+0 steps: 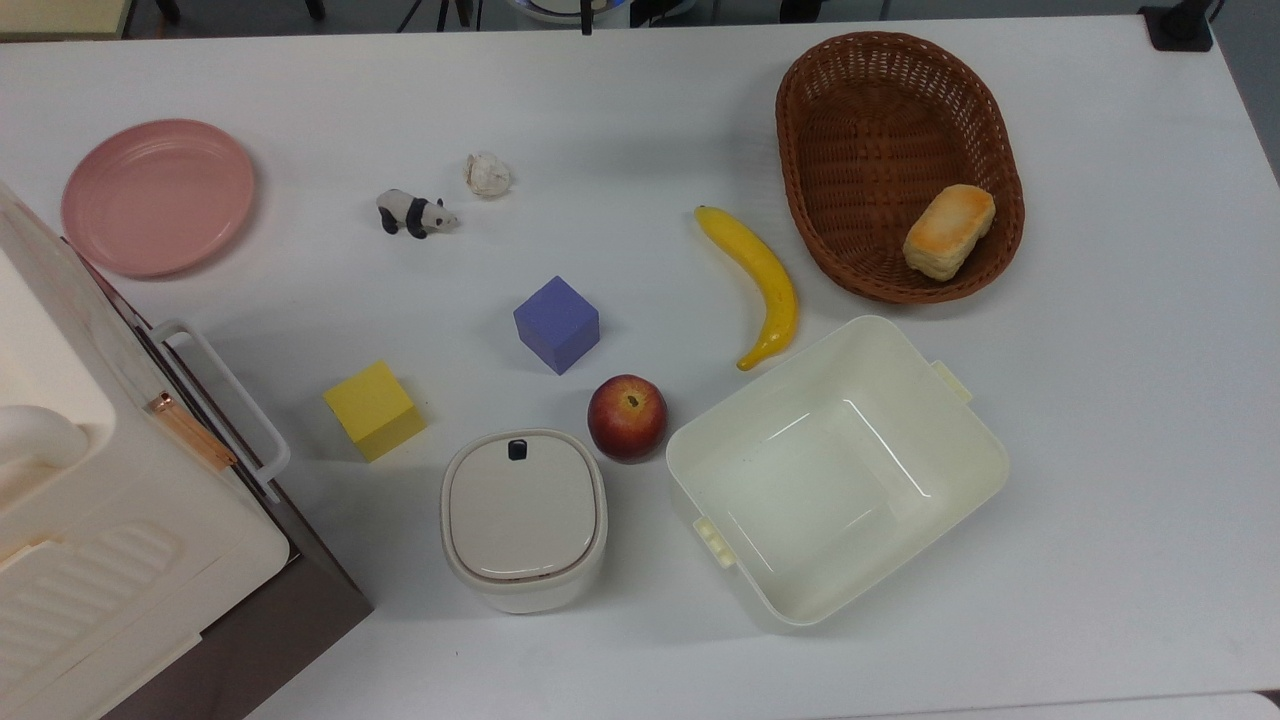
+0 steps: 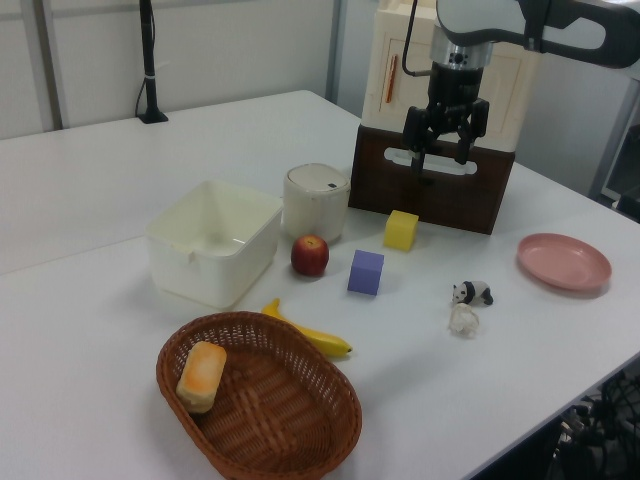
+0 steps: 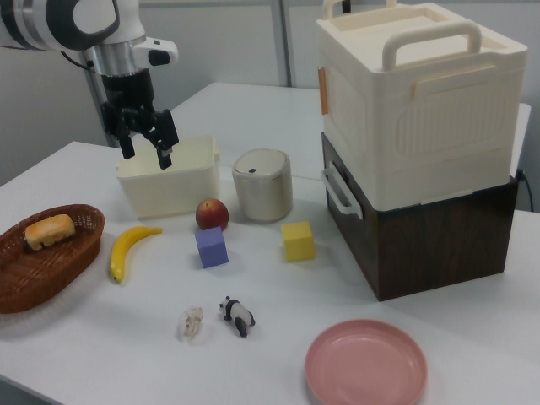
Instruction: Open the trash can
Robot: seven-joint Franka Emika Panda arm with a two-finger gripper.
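The trash can [image 1: 524,518] is a small white rounded-square bin standing near the table's front in the top view. Its flat beige-grey lid [image 1: 520,506] is down, with a small dark button [image 1: 517,450] at the far edge. It also appears as the trash can [image 2: 316,200] in the left view and the trash can [image 3: 262,186] in the right view. My gripper [image 2: 442,163] hangs open and empty well above the table. It sits up and to the right of the can in the left view. In the right view the gripper [image 3: 148,156] is up and to the left of the can.
A red apple [image 1: 627,417] nearly touches the can, and a cream lidless tub [image 1: 975,440] stands beyond it. A yellow cube [image 1: 374,409], purple cube [image 1: 556,323], banana [image 1: 760,280], panda [image 1: 411,212], pink plate [image 1: 157,196] and bread basket [image 1: 880,150] lie around. A big cream appliance [image 1: 90,520] fills the top view's left.
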